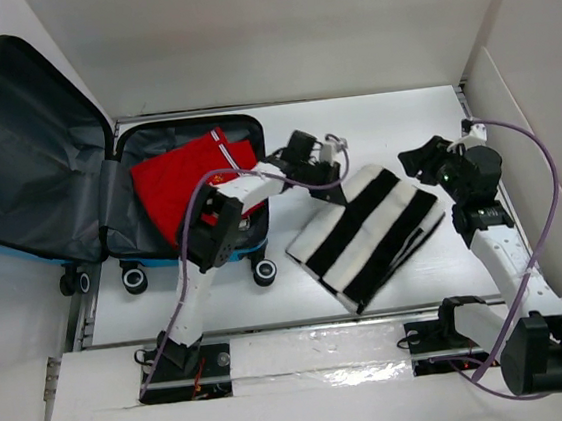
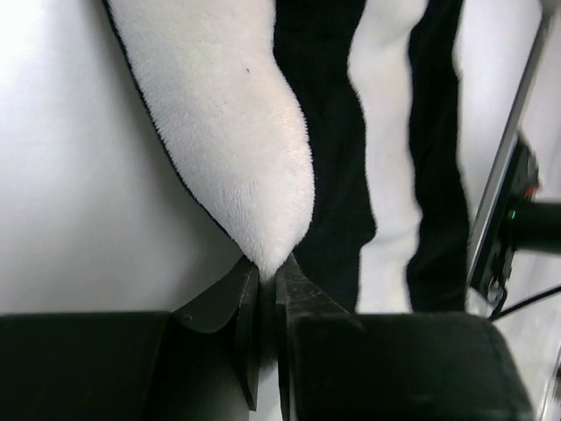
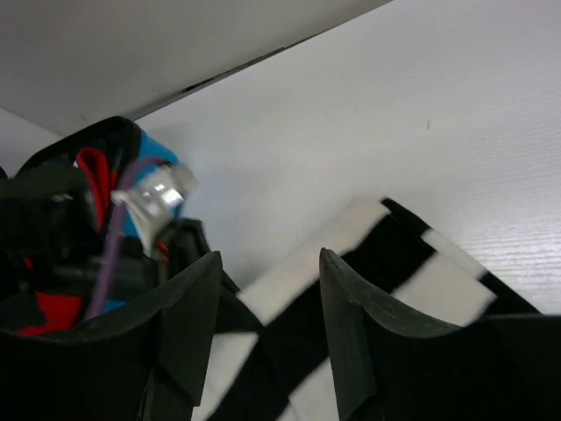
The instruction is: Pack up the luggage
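The luggage (image 1: 24,157) lies open at the far left corner of the desk (image 1: 402,117). Its lid leans back against the left wall and its base half lies flat, wheels toward the near edge. A red quilted item (image 1: 183,186) already sits in the base half. The step in hand is loading a second item, a black-and-white striped fleece cloth (image 1: 369,236). It appears folded and lies on the desk just right of the luggage, about midway between the left and right edges. The left fingers (image 2: 302,298) are together, clamped on a white corner of the cloth on the side toward the luggage. The right fingers (image 3: 359,307) are apart with nothing gripped. They hang over the far right part of the cloth, and do not touch it. Judged from this layout, the grasp phase is complete. The next move calls for the left fingers to lift the cloth by their own corner, with the rest trailing. The left arm would then carry it leftward over the rim of the base half and lower it onto the red item. Caution: the fleece is limp, and a single-corner lift is likely to unfold it and drag it against the shell rim.
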Motion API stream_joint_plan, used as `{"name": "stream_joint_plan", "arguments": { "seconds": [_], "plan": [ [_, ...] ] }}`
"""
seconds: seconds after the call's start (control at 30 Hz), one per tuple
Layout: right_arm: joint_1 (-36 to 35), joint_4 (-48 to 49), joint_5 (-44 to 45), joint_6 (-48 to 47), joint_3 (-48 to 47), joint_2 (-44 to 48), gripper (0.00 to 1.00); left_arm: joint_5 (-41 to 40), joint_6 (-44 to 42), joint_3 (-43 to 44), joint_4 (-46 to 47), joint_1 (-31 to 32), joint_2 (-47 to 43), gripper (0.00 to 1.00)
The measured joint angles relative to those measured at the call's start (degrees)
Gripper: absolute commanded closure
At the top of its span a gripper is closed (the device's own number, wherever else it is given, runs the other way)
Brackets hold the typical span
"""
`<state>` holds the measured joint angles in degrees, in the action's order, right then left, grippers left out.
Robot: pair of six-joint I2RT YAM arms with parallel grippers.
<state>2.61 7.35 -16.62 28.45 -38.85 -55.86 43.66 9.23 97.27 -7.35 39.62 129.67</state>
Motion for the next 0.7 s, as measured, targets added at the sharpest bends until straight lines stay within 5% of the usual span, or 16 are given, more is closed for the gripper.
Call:
{"name": "stream_joint_plan", "arguments": {
  "seconds": [0.3,0.7],
  "plan": [
    [-0.02,-0.55,1.46,-0.63,2.75,5.01,0.45,-4.39,7.04,-1.86,-0.04,-15.50,-16.44,1.00],
    [-0.02,-0.52,1.36,-0.85,3.15,7.45,0.45,-4.31,12.37,-15.87,-1.49,-34.56,-38.95,1.00]
  ]
}}
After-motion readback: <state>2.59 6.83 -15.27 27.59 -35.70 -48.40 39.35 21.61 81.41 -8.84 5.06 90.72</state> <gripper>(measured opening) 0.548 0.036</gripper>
